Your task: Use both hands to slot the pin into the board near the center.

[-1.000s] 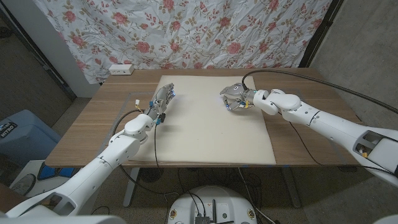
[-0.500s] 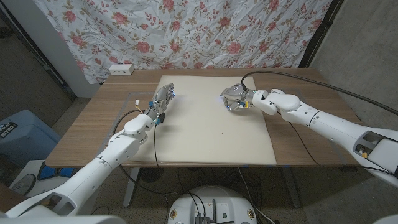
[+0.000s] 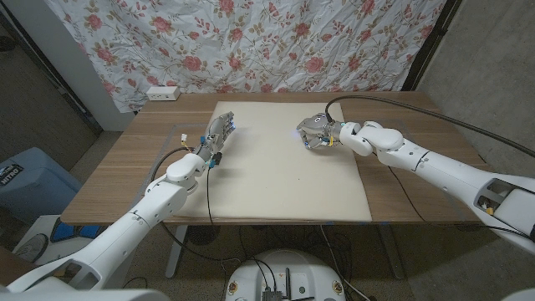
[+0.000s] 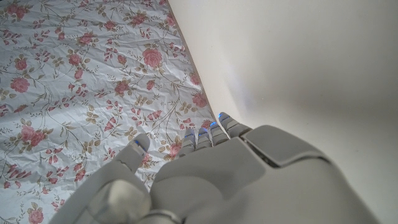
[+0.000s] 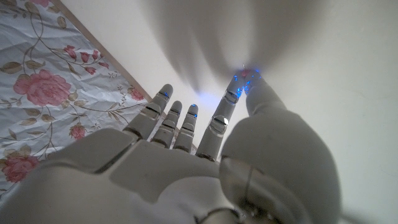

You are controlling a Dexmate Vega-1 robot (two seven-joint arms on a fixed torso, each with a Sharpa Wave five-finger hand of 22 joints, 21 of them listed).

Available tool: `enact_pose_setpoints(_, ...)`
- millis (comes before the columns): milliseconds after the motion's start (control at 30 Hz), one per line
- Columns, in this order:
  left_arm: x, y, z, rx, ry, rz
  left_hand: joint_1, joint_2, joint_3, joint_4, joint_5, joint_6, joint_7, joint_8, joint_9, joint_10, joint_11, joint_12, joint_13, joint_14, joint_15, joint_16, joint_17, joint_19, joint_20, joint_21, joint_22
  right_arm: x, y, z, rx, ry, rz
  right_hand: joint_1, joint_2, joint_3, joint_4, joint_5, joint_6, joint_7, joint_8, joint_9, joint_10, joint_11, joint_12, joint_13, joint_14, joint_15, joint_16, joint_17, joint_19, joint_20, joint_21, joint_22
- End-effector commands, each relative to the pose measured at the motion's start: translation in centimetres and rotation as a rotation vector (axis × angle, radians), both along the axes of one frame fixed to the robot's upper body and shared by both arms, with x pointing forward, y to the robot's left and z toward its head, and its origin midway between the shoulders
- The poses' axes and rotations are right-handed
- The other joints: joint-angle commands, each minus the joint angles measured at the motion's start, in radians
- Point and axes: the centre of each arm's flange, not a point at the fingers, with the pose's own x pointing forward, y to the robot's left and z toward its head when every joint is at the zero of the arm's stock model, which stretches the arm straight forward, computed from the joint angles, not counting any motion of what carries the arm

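My left hand (image 3: 219,134) stands on its edge at the left border of the cream mat (image 3: 276,180), fingers stretched toward the far side and holding nothing. In the left wrist view the left hand (image 4: 217,168) has its fingers (image 4: 208,134) side by side, tips lit blue, over the mat. My right hand (image 3: 318,132) hovers low over the mat's far right part, fingers bent downward. The right hand (image 5: 186,162) in its wrist view has spread fingers (image 5: 186,121) and the thumb tip close to the nearest fingertip, a small reddish thing, likely the pin, between them. I see no board.
The mat lies on a wooden table (image 3: 125,171) with bare wood on both sides. A white power strip (image 3: 163,93) sits at the far left corner. A floral cloth (image 3: 251,42) hangs behind the table. A cable (image 3: 393,102) arcs over my right arm.
My right hand has stayed in place over the mat. The left hand has stayed put.
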Motion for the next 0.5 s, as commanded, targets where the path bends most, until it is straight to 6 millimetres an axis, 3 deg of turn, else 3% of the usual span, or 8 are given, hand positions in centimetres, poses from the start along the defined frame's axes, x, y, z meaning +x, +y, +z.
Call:
enact_pose_setpoints(33,-0.09,-0.02,-0.03,0.007,0.004,0.001,-0.002,0.077,0.005,0.0,-0.003,0.004,0.0,-0.001,0.005,0.001,0.003,0.002,0.003,0.001,0.003,-0.002,0.003,0.005,-0.005,-0.001,0.003,-0.08,-0.44,0.12,0.066,-0.008,0.021,0.004,0.017,0.002,0.002,0.004,0.019,-0.005,-0.009,-0.005,0.012,0.001,0.006,0.002,0.01,-0.062,0.003,0.005,0.008,-0.007,0.0,0.002)
enact_pose_setpoints(500,-0.47,-0.17,-0.12,0.031,0.006,0.001,-0.002,0.077,0.006,0.0,-0.003,0.009,0.003,0.001,0.005,0.005,0.004,0.003,0.003,0.002,0.003,-0.002,0.003,0.007,-0.003,0.0,0.003,-0.25,-0.99,0.39,0.133,0.003,0.033,0.004,0.023,-0.003,0.002,0.004,0.018,0.001,-0.017,-0.019,0.016,0.0,0.003,0.002,0.013,-0.063,0.007,0.007,0.011,-0.006,-0.001,0.002)
